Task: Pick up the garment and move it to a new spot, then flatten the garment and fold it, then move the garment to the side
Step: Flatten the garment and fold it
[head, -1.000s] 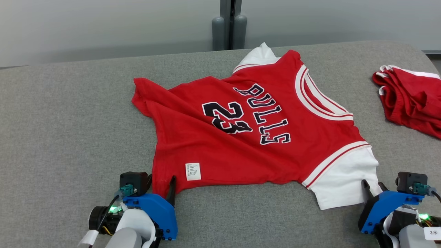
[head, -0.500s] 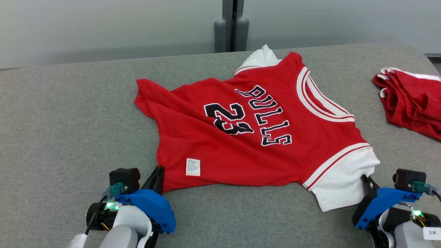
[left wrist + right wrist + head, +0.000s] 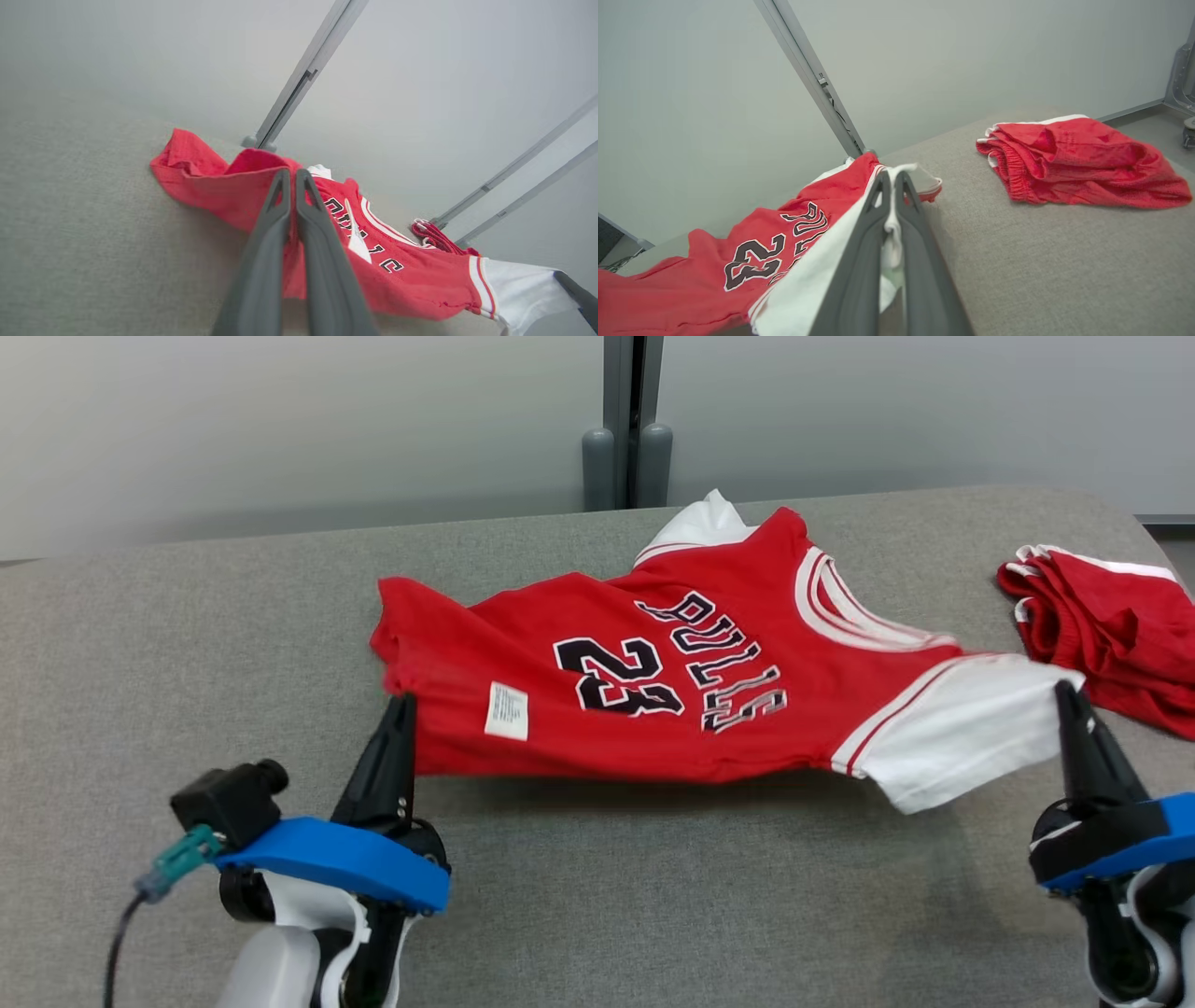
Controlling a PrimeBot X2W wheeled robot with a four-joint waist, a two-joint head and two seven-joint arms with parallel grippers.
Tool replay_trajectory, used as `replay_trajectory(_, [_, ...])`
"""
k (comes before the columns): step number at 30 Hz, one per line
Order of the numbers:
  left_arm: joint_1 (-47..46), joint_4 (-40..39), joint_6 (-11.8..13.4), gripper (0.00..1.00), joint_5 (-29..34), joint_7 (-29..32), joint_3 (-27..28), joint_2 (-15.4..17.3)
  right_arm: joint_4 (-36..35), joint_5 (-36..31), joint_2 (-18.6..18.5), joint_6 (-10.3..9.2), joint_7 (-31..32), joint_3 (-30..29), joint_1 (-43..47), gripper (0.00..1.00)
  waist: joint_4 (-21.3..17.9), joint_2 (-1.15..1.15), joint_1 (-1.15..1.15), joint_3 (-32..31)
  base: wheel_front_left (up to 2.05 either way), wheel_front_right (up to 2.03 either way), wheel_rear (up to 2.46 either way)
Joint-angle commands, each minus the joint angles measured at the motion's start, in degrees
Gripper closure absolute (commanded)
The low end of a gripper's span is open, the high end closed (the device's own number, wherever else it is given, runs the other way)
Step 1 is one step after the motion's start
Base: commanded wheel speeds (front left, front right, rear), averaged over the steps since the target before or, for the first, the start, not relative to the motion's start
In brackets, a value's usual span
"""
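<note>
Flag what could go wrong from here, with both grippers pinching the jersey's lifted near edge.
1. The right gripper holds only the edge of the white sleeve, and the left gripper only a hem corner of the jersey; either thin pinch may slip.
2. The jersey's far side rests bunched on the table; dragging could deepen wrinkles.
3. The red shorts lie close to the right gripper; a rightward move might snag them.

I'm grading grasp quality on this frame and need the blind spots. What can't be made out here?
- Print on the care label of the jersey: too small in the head view.
- Depth of each pinch: the left gripper covers its bite on the hem in the left wrist view. The right gripper does the same on the white sleeve in the right wrist view.
- Far sleeve: mostly behind the red body in the head view.
- Red shorts: cut off by the head view's right edge.
</note>
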Motion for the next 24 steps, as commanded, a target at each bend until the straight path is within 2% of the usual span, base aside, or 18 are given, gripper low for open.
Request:
replay_trajectory(1, [0.2,-2.6,-0.6,1.0,-1.9,0.4,1.0,-0.2,-3.8,1.9,-0.3,0.03,0.6,0.0,1.1,1.0,-0.1,-0.01,0.0,-0.3,0.0,0.0,0.0])
replay_trajectory(8, [-0.1,-14.5,-1.2,1.0,-9.4,4.2,4.0,0.7,-19.8,6.6,-0.3,0.03,3.5,-0.3,1.9,1.0,0.3,-0.01,0.0,-1.3,0.0,0.0,0.0])
replay_trajectory(11, [-1.4,-21.2,0.3,1.0,-12.9,8.5,5.5,2.1,-28.2,6.6,-0.3,0.03,6.6,-0.7,-0.3,1.0,0.6,-0.01,0.0,-1.3,0.0,0.0,0.0])
replay_trajectory(15, [-3.8,-26.1,2.4,1.0,-15.7,12.9,7.1,3.7,-33.8,6.3,-0.3,0.03,10.5,-1.1,-4.6,1.0,0.9,-0.01,0.0,-0.3,0.0,0.0,0.0])
replay_trajectory(19, [-8.4,-27.0,4.2,1.0,-17.3,17.2,7.8,5.4,-34.6,5.5,-1.5,0.03,14.5,-1.0,-12.1,1.0,1.1,-0.01,0.0,1.9,0.0,0.0,0.0])
replay_trajectory(24, [-16.5,-22.7,5.9,1.0,-19.5,21.9,8.2,7.0,-25.9,6.0,-4.2,0.03,18.3,0.6,-23.6,1.0,0.8,-0.01,0.0,6.5,0.0,0.0,0.0])
